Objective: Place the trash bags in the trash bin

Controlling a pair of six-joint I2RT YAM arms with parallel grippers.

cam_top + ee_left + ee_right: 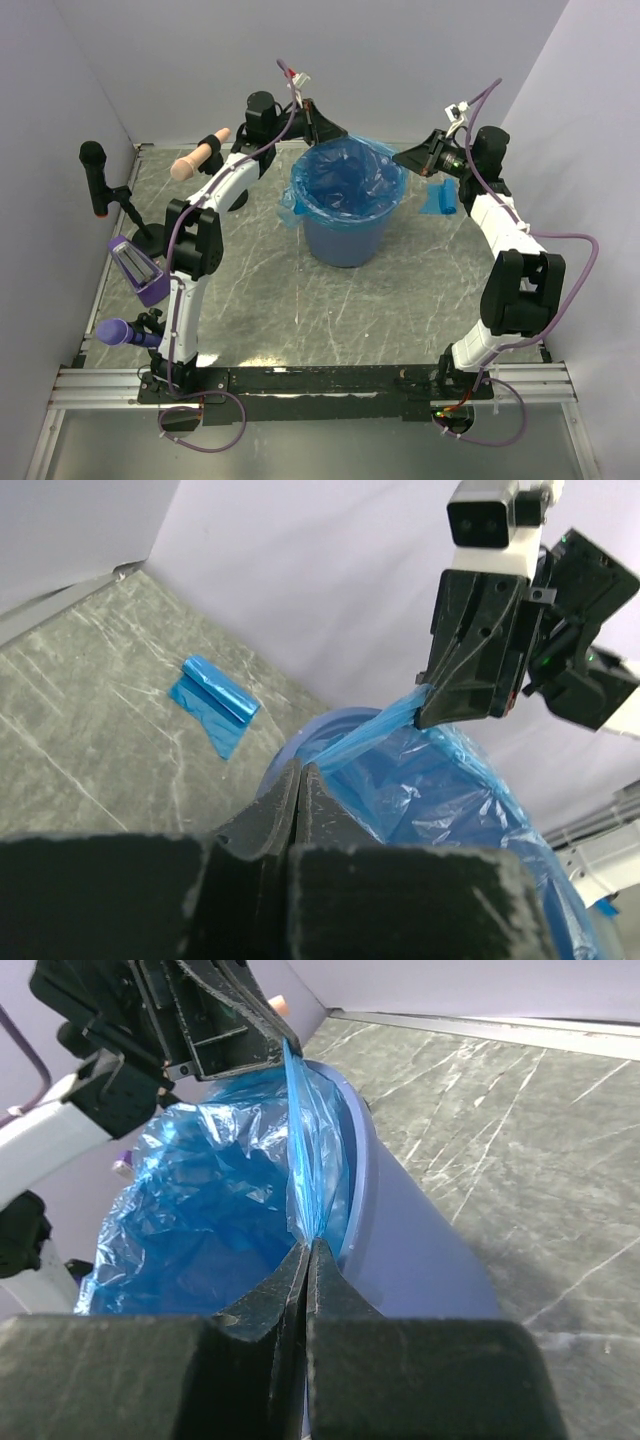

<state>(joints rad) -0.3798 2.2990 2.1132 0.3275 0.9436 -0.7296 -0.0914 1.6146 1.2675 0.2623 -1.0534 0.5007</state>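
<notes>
The trash bin (pixel 345 238) stands mid-table, lined with a translucent blue trash bag (pixel 347 178) whose film drapes over the rim. My left gripper (pixel 333 128) is at the bin's back rim, shut on the bag's edge (pixel 350 742). My right gripper (pixel 403 157) is at the right rim, shut on the same film (pixel 305 1160), which runs taut between the two. The left wrist view has my left gripper (pixel 302 767) at the bottom and the right gripper (pixel 425 708) opposite. A roll of blue trash bags (pixel 438 198), its end partly unrolled (pixel 213 700), lies on the table right of the bin.
Along the left side there are a black microphone-like stand (pixel 94 172), a peach-coloured handle (pixel 200 155), a purple scoop (pixel 138 264) and a purple handle (pixel 122 332). Grey walls close in the table at the back and both sides. The bin's outer wall (pixel 420 1260) faces my right wrist.
</notes>
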